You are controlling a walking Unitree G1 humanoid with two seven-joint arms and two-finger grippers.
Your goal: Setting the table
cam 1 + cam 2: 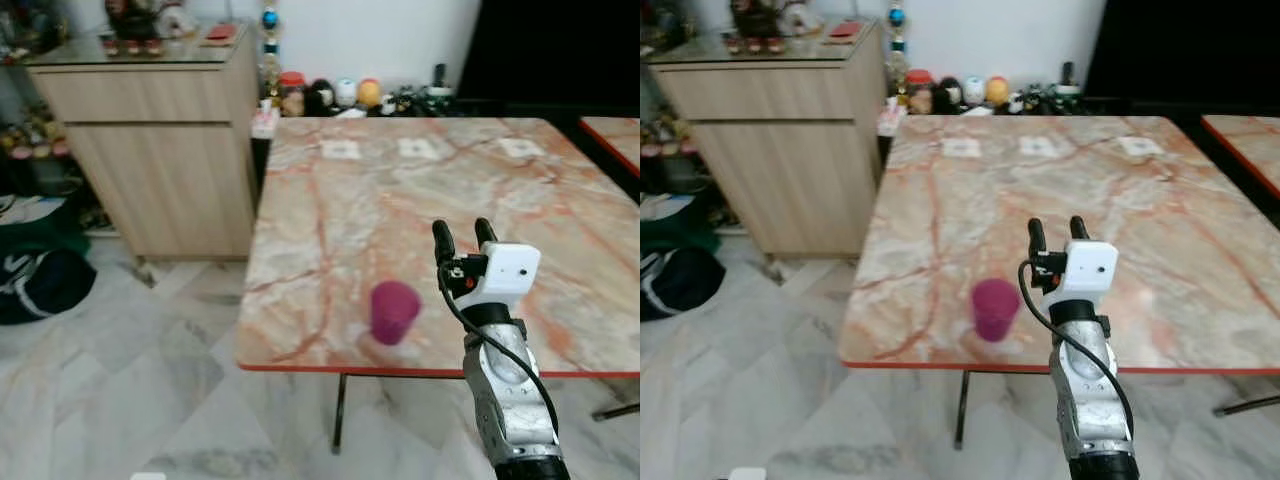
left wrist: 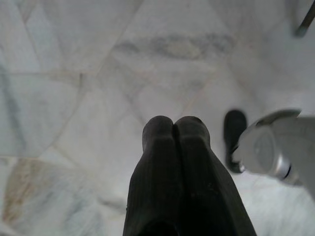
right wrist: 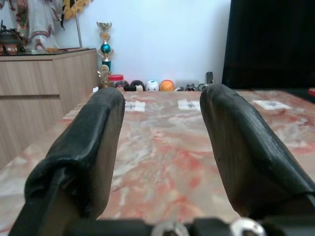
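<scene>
Over the marble surface (image 1: 330, 200) near edge | right gripper (image 1: 464, 234) held about level, fingers spread, empty, beside the cup | purple cup (image 1: 393, 311) stands near front edge | left gripper (image 2: 174, 129) hangs toward floor, fingers pressed together

No legible txt or labels anywhere

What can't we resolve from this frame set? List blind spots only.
- Purple cup: blurred in both eye views; whether it holds anything cannot be told.
- Three white squares at the table's far end: too small to identify.
- Small items along the wall: too small to name.
- Right gripper: the table under it is hidden by the arm.
- Left gripper: over the floor tiles; its height is unclear.
</scene>
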